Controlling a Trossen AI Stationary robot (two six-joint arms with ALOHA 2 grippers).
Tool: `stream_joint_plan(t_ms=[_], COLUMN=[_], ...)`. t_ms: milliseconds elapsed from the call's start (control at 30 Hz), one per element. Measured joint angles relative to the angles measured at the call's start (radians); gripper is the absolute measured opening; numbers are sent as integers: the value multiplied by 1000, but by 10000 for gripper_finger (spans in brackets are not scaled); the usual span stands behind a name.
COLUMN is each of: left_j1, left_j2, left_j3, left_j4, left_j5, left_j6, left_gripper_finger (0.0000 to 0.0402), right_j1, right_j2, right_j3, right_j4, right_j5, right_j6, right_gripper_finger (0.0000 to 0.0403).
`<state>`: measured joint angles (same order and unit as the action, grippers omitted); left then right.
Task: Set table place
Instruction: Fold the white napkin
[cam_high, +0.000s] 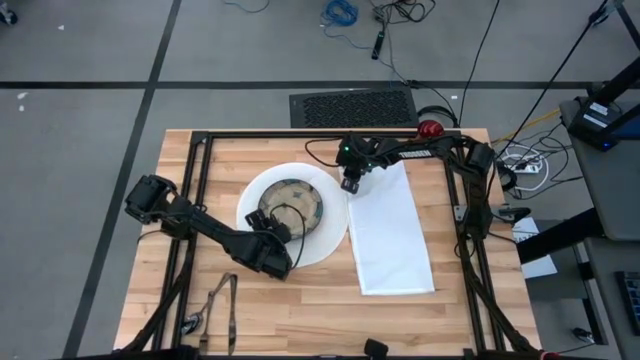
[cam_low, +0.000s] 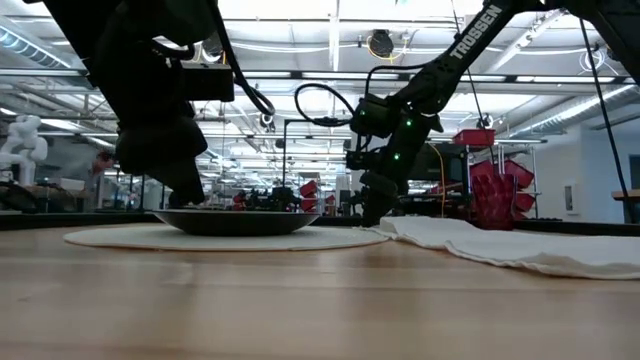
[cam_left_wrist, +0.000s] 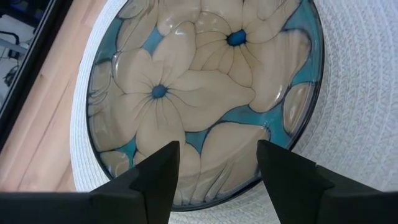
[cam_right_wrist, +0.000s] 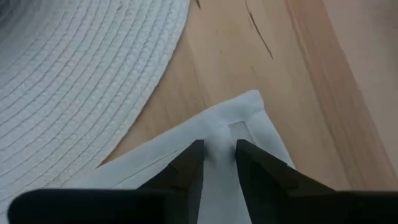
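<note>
With our right jaws (cam_right_wrist: 219, 155) still part open around the far corner of the napkin (cam_high: 390, 235) beside the plate (cam_high: 322, 240) on the counter (cam_high: 300, 310), we should tug it flat gently, left jaws (cam_left_wrist: 217, 168) released over the bowl (cam_left_wrist: 205, 93).

Pale plank counter (cam_high: 300, 310) with black frame carries a round white woven plate (cam_high: 325, 235) near the center toward the far edge, a beige-blue floral bowl (cam_high: 300, 200) sitting upright on it, and a white napkin (cam_high: 390, 245) lying flat just right of the plate, touching its rim.
</note>
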<state>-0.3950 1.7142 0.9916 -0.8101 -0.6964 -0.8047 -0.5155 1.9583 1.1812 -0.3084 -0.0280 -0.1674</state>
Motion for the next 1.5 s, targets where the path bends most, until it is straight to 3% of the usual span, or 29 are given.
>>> stream_joint_plan(t_ms=[667, 933, 1500], left_j1=[0, 0, 0], left_j2=[0, 0, 0], left_j3=[0, 0, 0], left_j4=[0, 0, 19], left_j5=[0, 0, -1], left_j6=[0, 0, 1], left_gripper_finger=[201, 201, 201], right_j1=[-2, -2, 0], right_j2=[0, -8, -73], right_j3=[0, 0, 0], right_j4=[53, 39, 114], right_j5=[32, 32, 54], right_j6=[-2, -2, 25], right_gripper_finger=[41, 3, 0])
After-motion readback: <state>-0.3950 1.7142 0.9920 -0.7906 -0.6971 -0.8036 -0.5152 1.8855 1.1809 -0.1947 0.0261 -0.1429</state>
